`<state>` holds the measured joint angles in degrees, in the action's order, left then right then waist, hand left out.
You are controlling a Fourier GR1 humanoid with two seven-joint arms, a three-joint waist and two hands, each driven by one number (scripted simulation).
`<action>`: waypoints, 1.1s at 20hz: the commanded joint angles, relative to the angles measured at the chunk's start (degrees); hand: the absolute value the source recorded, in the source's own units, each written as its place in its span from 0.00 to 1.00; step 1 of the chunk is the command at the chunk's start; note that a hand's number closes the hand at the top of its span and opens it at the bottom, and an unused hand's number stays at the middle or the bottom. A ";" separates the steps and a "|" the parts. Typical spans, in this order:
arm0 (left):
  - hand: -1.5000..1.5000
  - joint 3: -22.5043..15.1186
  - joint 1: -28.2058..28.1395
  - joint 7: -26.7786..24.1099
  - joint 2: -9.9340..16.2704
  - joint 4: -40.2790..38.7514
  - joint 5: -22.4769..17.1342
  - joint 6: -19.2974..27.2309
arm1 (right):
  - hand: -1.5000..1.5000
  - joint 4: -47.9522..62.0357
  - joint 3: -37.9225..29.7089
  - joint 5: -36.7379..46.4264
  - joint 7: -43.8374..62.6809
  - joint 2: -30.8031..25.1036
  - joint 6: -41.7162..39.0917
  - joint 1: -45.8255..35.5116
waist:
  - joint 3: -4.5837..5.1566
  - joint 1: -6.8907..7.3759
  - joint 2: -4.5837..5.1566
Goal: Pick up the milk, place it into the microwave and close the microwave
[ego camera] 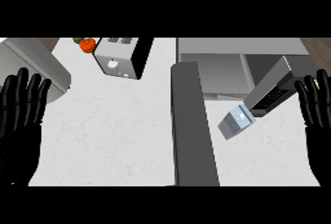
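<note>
The milk carton (236,122) lies at four o'clock on the bench (116,131), probably light, stiff and slippery; grasp across its sides. Both the left hand (19,118) and right hand (317,113) rest open, holding nothing.

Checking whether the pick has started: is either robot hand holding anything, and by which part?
Nothing is held. The left robot hand and right robot hand are both open, fingers up; the milk lies untouched on the counter.

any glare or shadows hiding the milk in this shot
Head view: lighting is flat and even, with no glare; the milk lies tilted on the white counter, fully visible with only a faint shadow beside it; the black hands, left and right, show little surface detail.
</note>
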<state>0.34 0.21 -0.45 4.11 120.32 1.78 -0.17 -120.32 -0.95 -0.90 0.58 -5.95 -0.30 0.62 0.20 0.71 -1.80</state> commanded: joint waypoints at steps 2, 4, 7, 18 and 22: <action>0.00 1.45 0.05 -1.45 1.12 0.01 -1.25 -1.78 | 0.00 2.63 -0.32 2.86 0.38 1.10 2.53 -4.56 | -0.19 -0.54 1.79; 0.00 -0.53 1.79 -4.73 0.18 -5.62 0.80 -1.85 | 0.00 2.43 4.07 7.95 -3.29 4.04 4.57 -0.66 | -0.19 -0.82 1.82; 0.00 -0.80 2.37 1.78 -2.82 -9.77 -6.11 -2.47 | 0.00 2.89 5.23 4.41 4.58 4.75 3.65 -0.71 | -0.16 -1.36 2.07; 0.00 -20.90 -9.72 -6.08 -4.09 -6.83 -0.41 10.79 | 0.00 1.43 5.50 2.06 -5.13 3.77 0.85 15.18 | -0.23 -0.80 1.71; 0.00 -25.46 -13.00 -12.24 -4.10 -10.89 1.95 13.37 | 0.00 -2.33 10.44 6.09 -5.51 5.17 2.03 21.84 | -0.21 -0.94 1.68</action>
<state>-18.41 -9.13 -9.51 0.12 110.05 1.42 8.96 -121.49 7.86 4.10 -3.03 -1.05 1.83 17.31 -0.01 -0.21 -0.08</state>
